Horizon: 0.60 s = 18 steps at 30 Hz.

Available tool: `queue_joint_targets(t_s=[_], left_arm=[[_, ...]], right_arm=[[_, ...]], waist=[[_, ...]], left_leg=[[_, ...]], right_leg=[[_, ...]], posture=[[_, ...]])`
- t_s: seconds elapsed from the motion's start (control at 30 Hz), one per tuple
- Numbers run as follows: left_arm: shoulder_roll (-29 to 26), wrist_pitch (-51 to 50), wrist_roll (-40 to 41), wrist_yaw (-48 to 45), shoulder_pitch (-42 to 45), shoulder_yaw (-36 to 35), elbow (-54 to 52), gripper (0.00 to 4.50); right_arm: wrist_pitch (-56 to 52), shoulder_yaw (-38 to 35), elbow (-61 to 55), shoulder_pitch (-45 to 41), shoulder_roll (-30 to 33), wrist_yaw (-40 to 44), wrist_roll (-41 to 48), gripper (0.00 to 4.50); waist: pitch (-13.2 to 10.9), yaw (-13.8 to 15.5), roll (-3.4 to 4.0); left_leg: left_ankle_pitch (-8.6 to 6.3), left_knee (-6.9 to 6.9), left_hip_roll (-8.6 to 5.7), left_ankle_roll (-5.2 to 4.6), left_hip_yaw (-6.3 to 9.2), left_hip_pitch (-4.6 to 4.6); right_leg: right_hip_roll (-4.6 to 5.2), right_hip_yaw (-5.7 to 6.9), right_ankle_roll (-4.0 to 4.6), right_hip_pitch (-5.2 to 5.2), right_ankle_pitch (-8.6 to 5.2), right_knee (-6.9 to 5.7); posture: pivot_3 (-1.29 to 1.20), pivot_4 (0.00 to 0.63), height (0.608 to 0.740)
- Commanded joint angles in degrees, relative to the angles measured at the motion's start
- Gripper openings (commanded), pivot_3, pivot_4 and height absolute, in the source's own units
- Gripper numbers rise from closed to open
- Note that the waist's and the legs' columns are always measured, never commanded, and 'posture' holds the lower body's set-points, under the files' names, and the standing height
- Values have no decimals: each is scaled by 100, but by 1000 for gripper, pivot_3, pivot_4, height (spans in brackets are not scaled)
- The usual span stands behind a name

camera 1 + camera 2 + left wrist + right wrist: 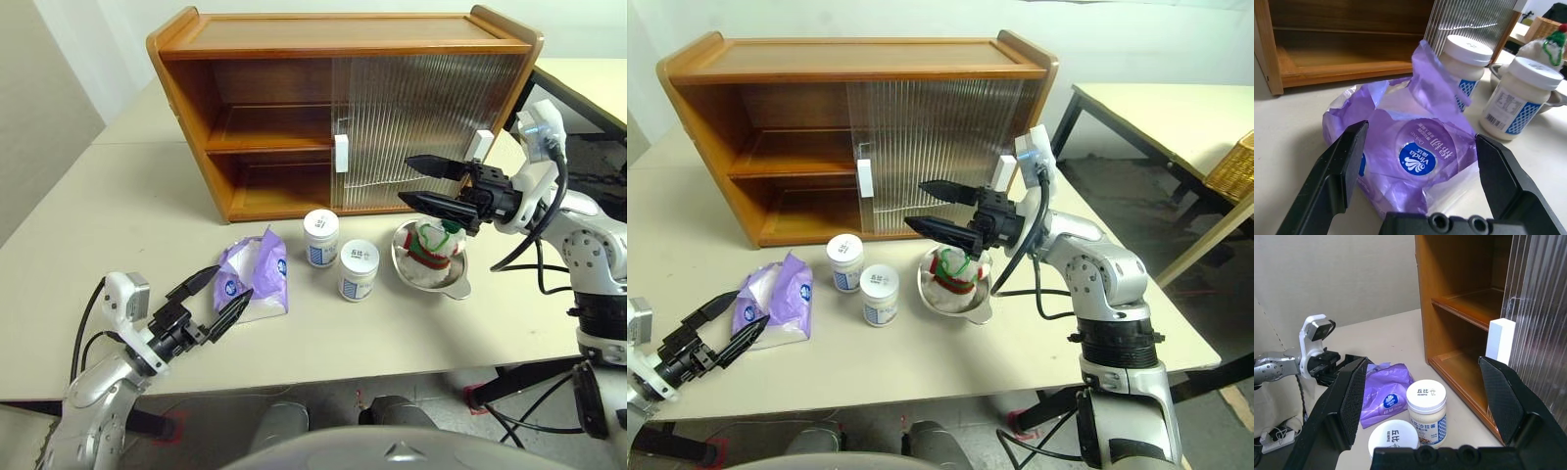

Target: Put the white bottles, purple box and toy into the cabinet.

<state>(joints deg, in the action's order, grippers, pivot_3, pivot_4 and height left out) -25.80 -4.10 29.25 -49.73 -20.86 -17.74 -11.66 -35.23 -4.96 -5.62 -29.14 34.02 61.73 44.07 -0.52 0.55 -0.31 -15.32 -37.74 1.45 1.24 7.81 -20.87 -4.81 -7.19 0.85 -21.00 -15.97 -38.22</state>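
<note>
The cabinet (pixel 343 108) is seen across the upper middle of the frame, its long axis running left to right on the table (pixel 88 284); its left half stands open (ribbed doors cover the right). At lower centre-left the purple box (pixel 255 277) lies flat, crumpled tissue pointing up. Two white bottles (pixel 320 237) (pixel 359 269) stand upright at centre. The toy (pixel 434 245) sits in a steel bowl (pixel 460 284). The left gripper (pixel 220 294) is held beside the box, jaws wide, empty. The right gripper (pixel 411 181) hangs above the toy, jaws wide, empty.
</note>
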Motion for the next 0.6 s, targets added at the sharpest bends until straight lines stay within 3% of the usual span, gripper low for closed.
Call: queue_joint_targets(t_s=[0.03,0.4,0.5,0.6], left_arm=[[-8,113,-250,5,56,233,267,4487],[-5,71,-416,249,171,422,569,4487],[-29,161,-461,236,184,416,780,3840],[-39,335,-499,149,197,408,1027,2821]], right_arm=[[-47,16,-114,-46,6,-47,-31,4500],[-54,-14,-174,-42,-4,-131,8,4500],[-41,-26,-165,-50,-4,-142,7,4500],[-36,-28,-172,-62,-11,-158,10,4500]], waist=[[0,-3,-1],[1,-26,-1],[2,-27,1],[3,-27,2]], left_leg=[[0,-2,1,0,0,0],[1,-7,3,-1,1,11],[1,-6,3,-1,1,11],[1,-5,4,-1,1,12]], right_leg=[[-8,0,0,1,0,0],[-14,-1,-1,13,2,-1],[-14,-1,-1,12,2,-1],[-15,-1,-1,13,2,-1]], posture=[[19,6,740],[11,10,740],[11,12,740],[11,12,740]])
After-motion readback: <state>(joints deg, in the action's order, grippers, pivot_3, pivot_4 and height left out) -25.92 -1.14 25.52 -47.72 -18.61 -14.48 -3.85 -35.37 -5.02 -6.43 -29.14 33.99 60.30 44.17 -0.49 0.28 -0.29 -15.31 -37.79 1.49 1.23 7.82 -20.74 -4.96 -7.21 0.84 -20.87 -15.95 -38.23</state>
